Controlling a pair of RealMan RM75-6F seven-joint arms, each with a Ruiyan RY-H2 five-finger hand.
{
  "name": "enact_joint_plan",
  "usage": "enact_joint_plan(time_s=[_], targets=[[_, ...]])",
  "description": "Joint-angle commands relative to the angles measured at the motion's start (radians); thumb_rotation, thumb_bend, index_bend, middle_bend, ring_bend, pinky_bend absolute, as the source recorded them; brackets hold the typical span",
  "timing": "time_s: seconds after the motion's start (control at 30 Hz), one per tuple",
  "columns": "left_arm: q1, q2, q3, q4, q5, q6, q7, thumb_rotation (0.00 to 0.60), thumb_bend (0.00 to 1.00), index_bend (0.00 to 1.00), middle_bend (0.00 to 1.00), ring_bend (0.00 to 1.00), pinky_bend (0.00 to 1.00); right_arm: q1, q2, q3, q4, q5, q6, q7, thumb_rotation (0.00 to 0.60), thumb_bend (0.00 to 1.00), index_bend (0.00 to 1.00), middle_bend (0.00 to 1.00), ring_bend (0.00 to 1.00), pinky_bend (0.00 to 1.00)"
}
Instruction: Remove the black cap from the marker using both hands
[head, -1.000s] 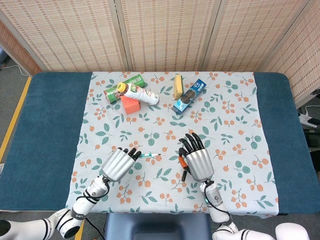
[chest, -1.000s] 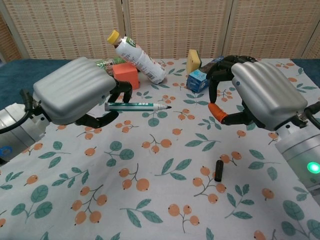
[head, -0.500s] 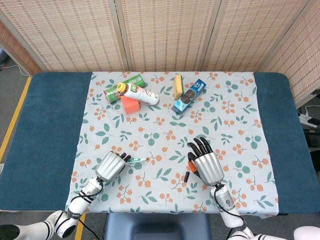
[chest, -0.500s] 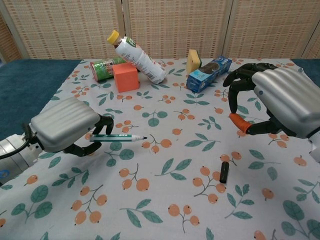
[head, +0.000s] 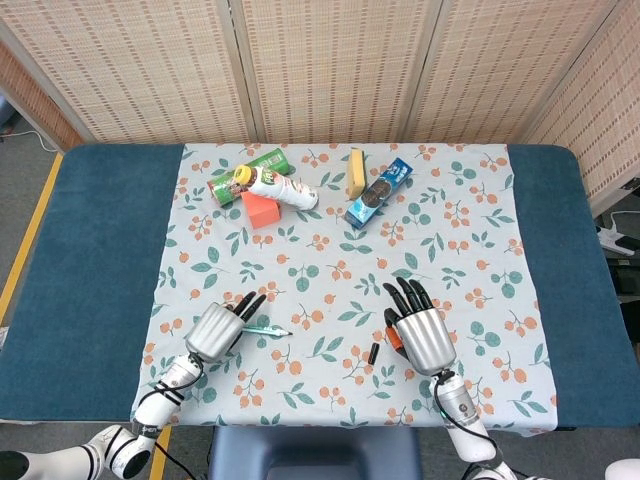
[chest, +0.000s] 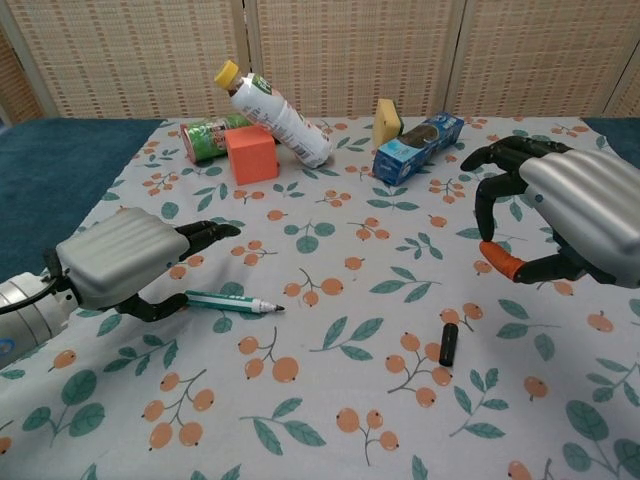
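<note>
Marker (chest: 232, 300) lay flat on tablecloth (chest: 330, 330), just right of left hand (chest: 120, 262). Cap (chest: 448, 344) sat apart, between marker and right hand (chest: 565, 215), nearer right hand. Bottle (chest: 270, 100), can (chest: 205, 137), block (chest: 250, 153), sponge (chest: 388, 122), box (chest: 418, 147) clustered at far edge.

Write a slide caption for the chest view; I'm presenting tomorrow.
Uncapped green marker and its black cap lie apart on the floral tablecloth, both hands open.

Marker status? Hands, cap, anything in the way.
Both hands open: left hand, right hand. Marker on the cloth by the left hand, uncapped. Cap lies apart. Nothing in the way.
</note>
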Motion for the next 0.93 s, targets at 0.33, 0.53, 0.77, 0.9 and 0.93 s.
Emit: enact_joint_plan(time_s=[0.33,0.53,0.77,0.9,0.93], targets=[[0.129,0.367,0.053,-0.414,-0.008,0.136,-0.196,0.600,0.40,0.00,0.01,0.01,0.35,-0.116,0.290,-0.090,-0.289,0.120,-0.016,-0.106,0.600,0.23,0.00,0.00,0.00,0.05],[0.278,0.546,0.130,-0.472,-0.027,0.259,-0.484,0.600,0.40,0.00,0.00,0.00,0.23,-0.233,0.430,-0.152,-0.289,0.032,0.152,-0.020,0.600,0.16,0.00,0.00,0.00,0.00],[0.363,0.556,0.133,-0.426,-0.013,0.354,-0.470,0.600,0.40,0.00,0.00,0.00,0.22,-0.322,0.494,-0.148,-0.259,-0.026,0.301,0.096,0.600,0.12,0.00,0.00,0.00,0.00],[0.372,0.542,0.118,-0.422,-0.019,0.351,-0.411,0.600,0.40,0.00,0.00,0.00,0.22,-0.325,0.510,-0.146,-0.271,-0.016,0.268,0.113,0.600,0.12,0.00,0.00,0.00,0.00],[0.374,0.539,0.114,-0.423,-0.015,0.355,-0.401,0.600,0.40,0.00,0.00,0.00,0.22,-0.325,0.513,-0.147,-0.273,-0.018,0.257,0.114,0.600,0.12,0.00,0.00,0.00,0.00]])
